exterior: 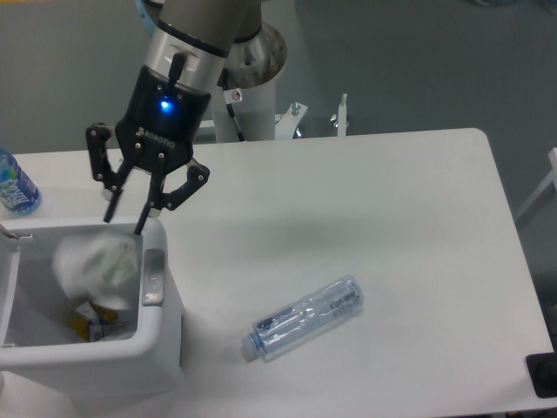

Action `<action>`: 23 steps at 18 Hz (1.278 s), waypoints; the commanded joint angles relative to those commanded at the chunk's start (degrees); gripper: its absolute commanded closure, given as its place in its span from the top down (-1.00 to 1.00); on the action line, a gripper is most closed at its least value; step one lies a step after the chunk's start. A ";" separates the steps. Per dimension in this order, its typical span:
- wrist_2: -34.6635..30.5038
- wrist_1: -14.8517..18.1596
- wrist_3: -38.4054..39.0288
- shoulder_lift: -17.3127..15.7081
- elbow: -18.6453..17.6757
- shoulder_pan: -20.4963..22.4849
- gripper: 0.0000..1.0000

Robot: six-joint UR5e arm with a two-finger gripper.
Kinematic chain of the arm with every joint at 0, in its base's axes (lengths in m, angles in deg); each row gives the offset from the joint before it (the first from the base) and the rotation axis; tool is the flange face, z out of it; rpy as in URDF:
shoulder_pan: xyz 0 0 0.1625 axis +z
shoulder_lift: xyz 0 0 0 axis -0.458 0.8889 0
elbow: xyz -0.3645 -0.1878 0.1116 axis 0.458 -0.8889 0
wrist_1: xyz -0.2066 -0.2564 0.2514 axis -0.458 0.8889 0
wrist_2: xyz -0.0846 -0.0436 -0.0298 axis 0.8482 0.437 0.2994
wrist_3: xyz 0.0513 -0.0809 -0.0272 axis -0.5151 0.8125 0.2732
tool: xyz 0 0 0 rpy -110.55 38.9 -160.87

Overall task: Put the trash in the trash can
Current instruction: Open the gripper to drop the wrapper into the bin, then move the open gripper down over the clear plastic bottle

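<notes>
Camera view, w/ the arm over the bench's left side: your gripper (124, 216) hung above the back right corner of the trash can (161, 300), fingers (110, 209) spread wide and holding nothing. Below them a blurred white wrapper (97, 261) sat inside the bin's opening, apart from the fingertips; looked to be mid-drop, so judge that piece as good as binned. Some yellowish scraps (91, 318) lay at the bin's bottom.

What mattered for you next, I'd say: the crushed plastic bottle (305, 316) was still on the bench, well apart from the fingers, off to the right and nearer the camera than the gripper. It lay flat, long axis running diagonally, pale blue cap end (251, 345) toward the bin and the front edge, other end pointing away to the right and back. Nothing touched it; bench around it looked bare. The bin stood between nothing and it, just to its left, near but not touching.

Pose: arm reached down from the pedestal at the back, wrist tilted so the fingers pointed down and slightly toward the bin, blue light lit on the gripper body. For a clean pinch you'd prob. need the fingers turned to close across the bottle's short width, approx. mid-body, not along its length. Upright blue-label bottle (15, 185) at far left isn't trash; leave it.
</notes>
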 joint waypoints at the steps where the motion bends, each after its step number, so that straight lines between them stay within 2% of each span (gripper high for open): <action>1: -0.17 0.00 0.00 0.00 0.17 0.52 1.00; 7: -3.68 -0.18 1.67 0.17 0.97 6.76 1.00; 12: -6.75 -0.62 -2.79 3.51 1.85 9.67 1.00; 14: -10.00 -0.27 -9.20 5.52 1.58 10.19 1.00; 16: -10.63 -0.27 -16.48 8.68 1.67 10.20 1.00; 21: -16.33 -0.09 -40.91 12.12 -3.15 10.98 1.00; 23: -17.49 -0.18 -46.04 14.05 -3.69 10.99 1.00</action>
